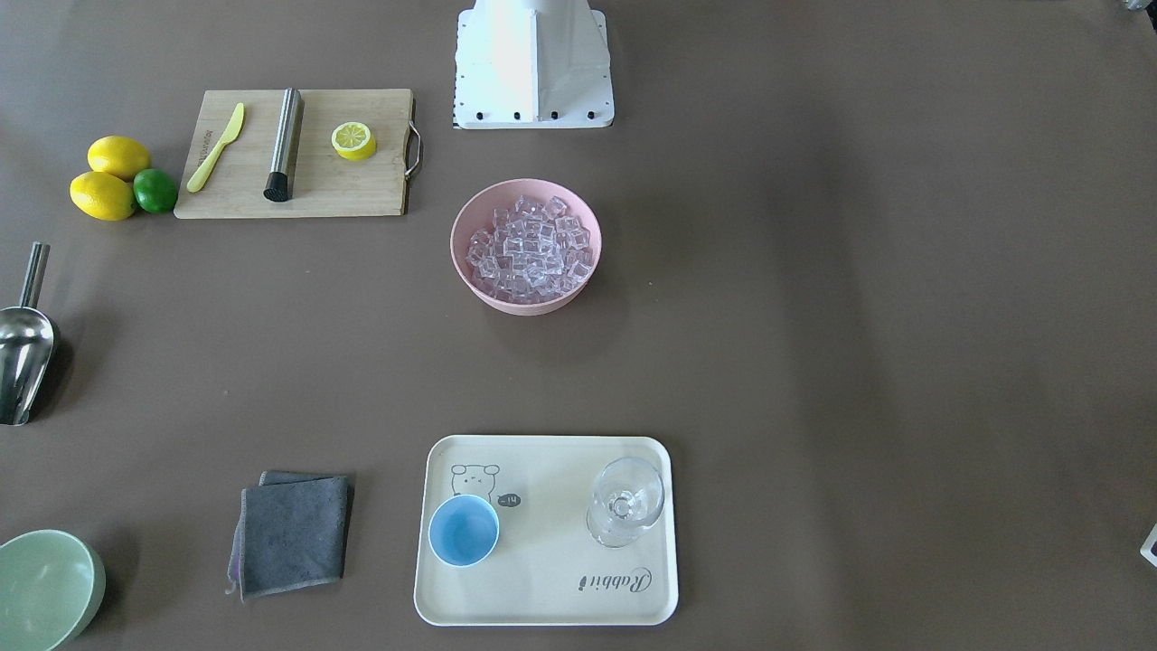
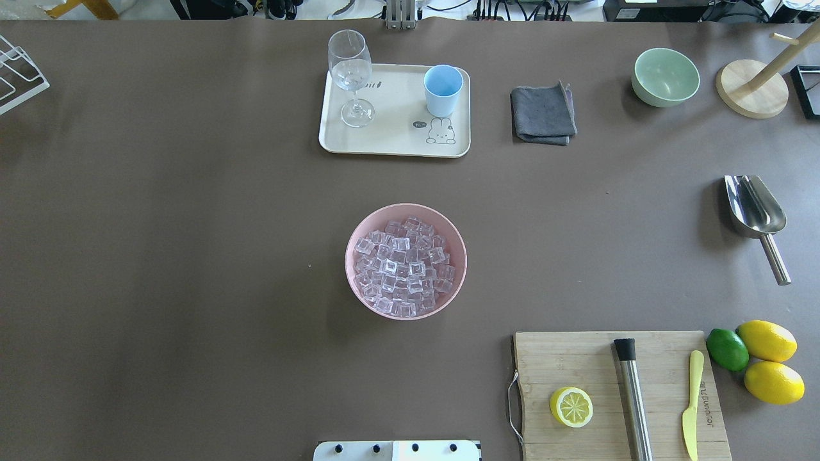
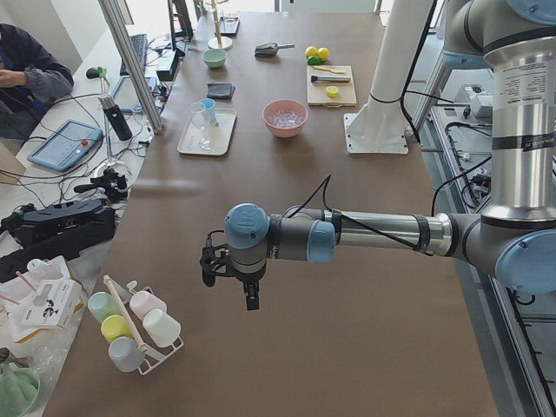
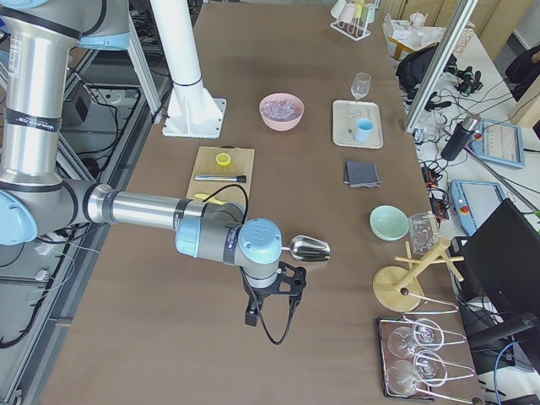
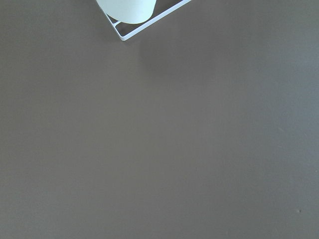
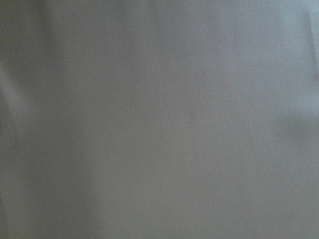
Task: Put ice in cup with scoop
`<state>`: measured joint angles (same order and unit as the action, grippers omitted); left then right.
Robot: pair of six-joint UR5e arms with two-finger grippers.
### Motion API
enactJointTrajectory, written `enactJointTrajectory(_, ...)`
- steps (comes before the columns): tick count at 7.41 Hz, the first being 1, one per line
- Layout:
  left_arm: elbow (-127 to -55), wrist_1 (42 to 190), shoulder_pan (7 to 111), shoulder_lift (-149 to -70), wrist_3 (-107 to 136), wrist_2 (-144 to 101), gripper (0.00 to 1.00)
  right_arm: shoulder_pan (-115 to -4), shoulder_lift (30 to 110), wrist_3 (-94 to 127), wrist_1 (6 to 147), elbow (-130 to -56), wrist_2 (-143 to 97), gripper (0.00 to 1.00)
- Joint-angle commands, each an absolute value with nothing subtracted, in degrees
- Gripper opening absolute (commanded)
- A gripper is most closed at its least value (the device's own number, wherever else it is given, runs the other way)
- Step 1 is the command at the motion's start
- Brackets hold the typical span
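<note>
The ice [image 2: 403, 267] is a heap of clear cubes in a pink bowl [image 2: 359, 230] at the table's middle. The light-blue cup [image 2: 442, 89] stands upright on a cream tray [image 2: 391, 131] at the far side. The steel scoop [image 2: 756, 214] lies on the table at the right, handle toward the robot. My left gripper [image 3: 231, 287] shows only in the exterior left view, above bare table far from them. My right gripper [image 4: 270, 308] shows only in the exterior right view, near the scoop [image 4: 310, 248]. I cannot tell whether either is open or shut.
A stemmed glass [image 2: 350, 77] shares the tray. A cutting board [image 2: 596, 365] holds a lemon half, a steel cylinder and a yellow knife, with lemons and a lime [image 2: 727, 349] beside it. A grey cloth [image 2: 543, 115], a green bowl [image 2: 665, 77] and a wooden stand [image 2: 753, 89] sit at the far right.
</note>
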<state>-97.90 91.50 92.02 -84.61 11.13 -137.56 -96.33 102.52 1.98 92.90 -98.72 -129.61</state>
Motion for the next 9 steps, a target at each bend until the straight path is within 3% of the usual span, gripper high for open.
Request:
enactJointTrajectory(1, -97.9, 91.1, 92.0, -84.7, 11.1, -137.5, 0.98, -96.3, 101.4, 1.8, 92.9, -97.9, -130.4, 1.00)
enactJointTrajectory(6, -97.6, 91.4, 91.1, -84.6, 10.8, -137.5, 0.98, -96.3, 101.6, 2.0, 92.9, -98.5, -133.0, 1.00)
enactJointTrajectory(9, -101.8, 91.7, 78.9, -87.6, 11.3, -134.5, 0.98, -94.7, 101.3, 2.6, 92.8, -103.2, -136.3, 1.00)
